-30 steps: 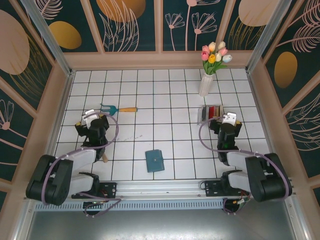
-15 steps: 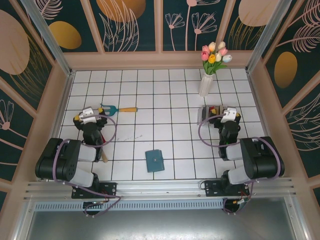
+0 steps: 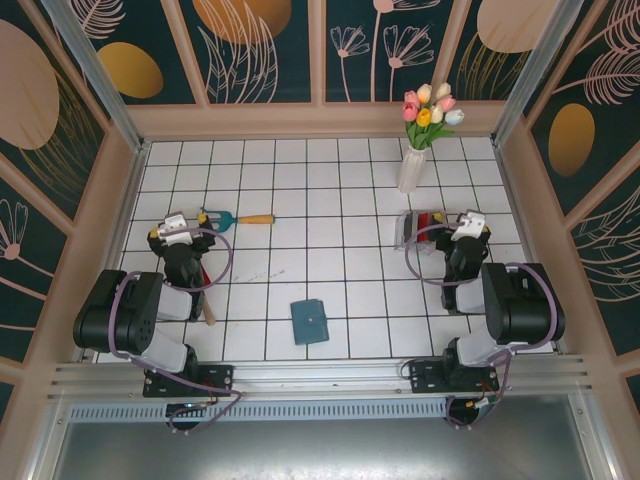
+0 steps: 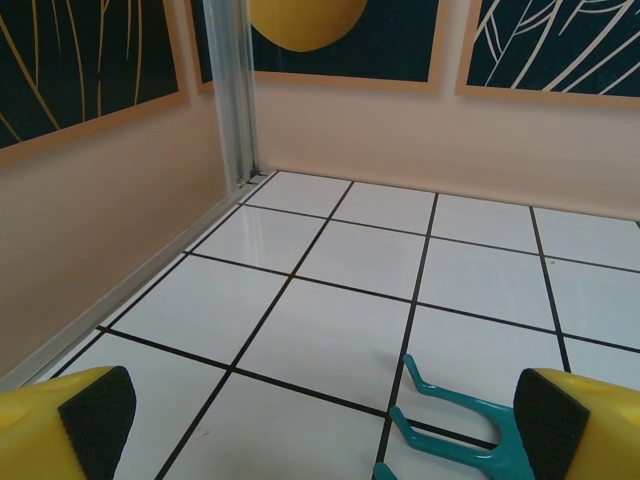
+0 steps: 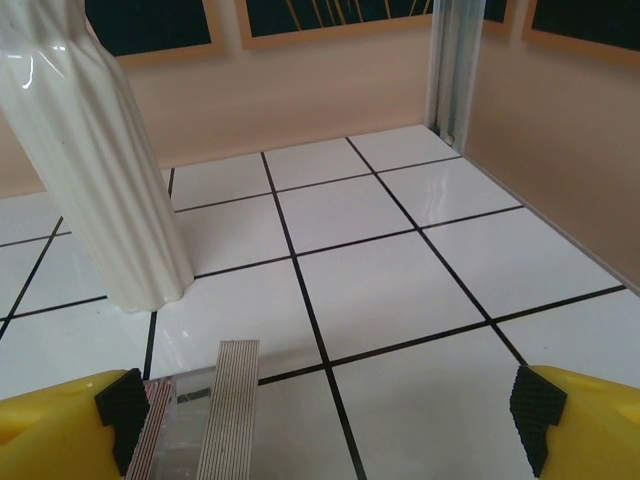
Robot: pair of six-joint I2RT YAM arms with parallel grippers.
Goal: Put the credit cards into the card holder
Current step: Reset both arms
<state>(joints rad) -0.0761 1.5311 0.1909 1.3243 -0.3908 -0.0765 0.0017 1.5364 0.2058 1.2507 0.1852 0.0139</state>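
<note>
**Left side.** The left pincer (image 4: pixel 320 420) stands with its jaws wide apart and holds nothing. It hovers low over the tabletop (image 3: pixel 340 190), facing the far left corner. A teal garden fork (image 3: pixel 232 217) lies just ahead of it, with the tines between the finger lines in the left wrist view.

**Centre.** The card holder (image 3: pixel 309 321) lies flat on the tabletop near the front edge, between the two arm bases. It appears folded shut.

**Right side.** The credit cards (image 3: pixel 422 226) stand on edge in a clear rack (image 3: pixel 404 232), just left of the right pincer (image 5: pixel 328 412). This pincer is also spread wide and empty. A white vase (image 3: pixel 412 168) stands just behind the rack.

**Hazards.**
- Vase: a reach toward the rack passes close to it. Contact from a finger or the wrist is likely to tip it.
- Rack: it looks light. A sideways pull on a card may drag or topple it.
- Cards: they are packed closely, so the jaws may take two at once.
- Card holder: while it is shut, no card can enter a slot. It may slide if pushed without support.
</note>
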